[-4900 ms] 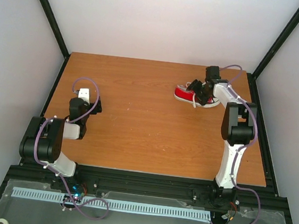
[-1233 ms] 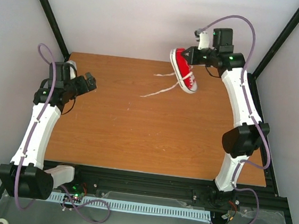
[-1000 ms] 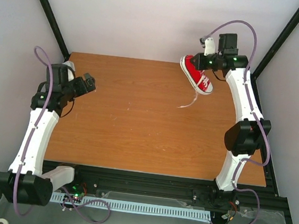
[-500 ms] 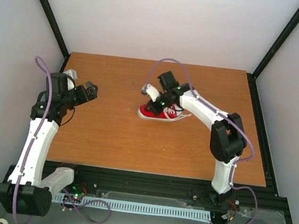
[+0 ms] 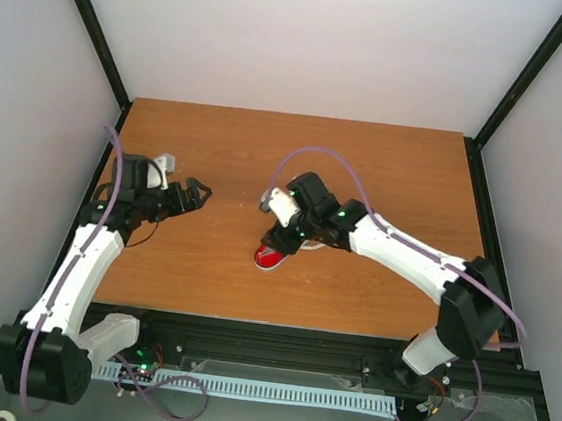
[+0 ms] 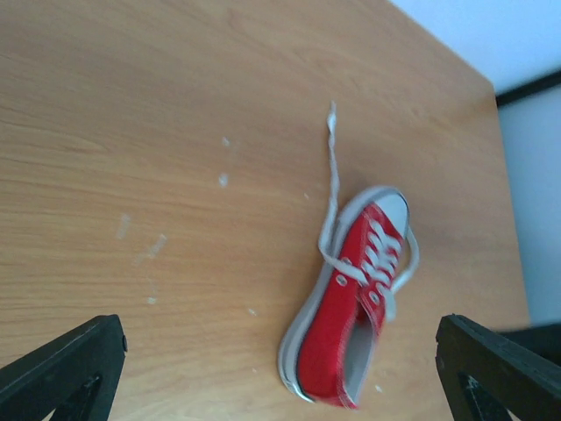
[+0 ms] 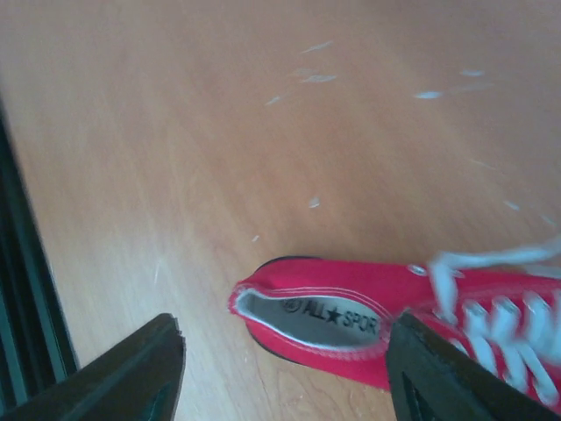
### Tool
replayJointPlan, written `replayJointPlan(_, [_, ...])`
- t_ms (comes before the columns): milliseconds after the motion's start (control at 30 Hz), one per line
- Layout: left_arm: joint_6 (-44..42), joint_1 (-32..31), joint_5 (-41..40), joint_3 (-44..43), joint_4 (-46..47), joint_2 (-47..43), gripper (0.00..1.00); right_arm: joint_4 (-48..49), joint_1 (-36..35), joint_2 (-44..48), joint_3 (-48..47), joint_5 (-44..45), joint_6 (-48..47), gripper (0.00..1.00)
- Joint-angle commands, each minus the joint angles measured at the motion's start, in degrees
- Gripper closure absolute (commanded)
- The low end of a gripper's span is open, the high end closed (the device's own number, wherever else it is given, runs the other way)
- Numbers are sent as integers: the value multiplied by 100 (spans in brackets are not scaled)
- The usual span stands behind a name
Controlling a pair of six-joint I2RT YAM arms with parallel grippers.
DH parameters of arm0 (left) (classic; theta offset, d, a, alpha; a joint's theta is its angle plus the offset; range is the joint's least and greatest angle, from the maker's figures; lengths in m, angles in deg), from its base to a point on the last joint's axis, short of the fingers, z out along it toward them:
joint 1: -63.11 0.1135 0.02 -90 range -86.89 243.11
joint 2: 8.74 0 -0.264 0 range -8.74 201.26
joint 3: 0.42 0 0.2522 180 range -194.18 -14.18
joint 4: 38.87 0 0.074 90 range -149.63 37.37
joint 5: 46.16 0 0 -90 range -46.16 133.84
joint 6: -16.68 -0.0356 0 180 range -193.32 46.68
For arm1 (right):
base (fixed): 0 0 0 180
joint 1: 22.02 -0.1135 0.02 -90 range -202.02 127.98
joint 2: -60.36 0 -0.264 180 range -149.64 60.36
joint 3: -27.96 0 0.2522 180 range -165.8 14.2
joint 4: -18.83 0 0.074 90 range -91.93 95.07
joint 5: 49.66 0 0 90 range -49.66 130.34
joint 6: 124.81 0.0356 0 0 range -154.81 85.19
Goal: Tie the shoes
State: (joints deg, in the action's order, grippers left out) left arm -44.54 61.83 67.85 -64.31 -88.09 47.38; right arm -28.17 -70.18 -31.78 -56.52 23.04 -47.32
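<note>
light: bright, even, diffuse | shadows: faint | blur: right wrist view soft, sneaker [image 7: 351,329] smeared at right edge

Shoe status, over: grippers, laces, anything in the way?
Left gripper open, empty, clear of shoe. Right gripper open above shoe's heel, not gripping. Shoe on table, laces untied, one end trailing. Nothing in the way.

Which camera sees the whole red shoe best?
The left wrist view: the whole shoe lies uncovered, laces loose. The top view shows only its red end poking out under the right arm. The right wrist view shows just its opening and some blurry laces.
</note>
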Motion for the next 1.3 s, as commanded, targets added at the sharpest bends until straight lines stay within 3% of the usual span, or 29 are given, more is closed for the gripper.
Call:
replayJointPlan(0, [26, -639, 582, -17, 404, 498, 1, 865, 314, 805, 215, 1359, 1732, 29])
replayJointPlan(67, [-2, -976, 689, -71, 465, 867, 2, 828, 761, 956, 304, 1720, 2488, 23])
replayJointPlan(200, [-74, -1448, 1212, -120, 704, 1586, 2, 283, 1745, 725, 400, 1803, 3492, 31])
replayJointPlan(367, [-714, -1799, 2087, -240, 558, 2704, 4, -33, 2448, 266, 469, 1634, 3700, 38])
replayJointPlan(600, [-1162, -2094, 2544, -324, 396, 3546, 3, -93, 2649, -632, 225, 1722, 3391, 48])
replayJointPlan(933, [-1565, -2664, 2875, -650, 330, 4382, 3, 197, 2645, -1387, 10, 1621, 3055, 49])
replayJointPlan(1133, [-1470, -3135, 2841, -838, 551, 4406, 3, 282, 2650, -1649, -107, 1684, 2941, 49])
replayJointPlan(1267, [-1463, -3126, 2154, -802, 361, 3953, 3, 266, 2652, -1874, -259, 1871, 2910, 53])
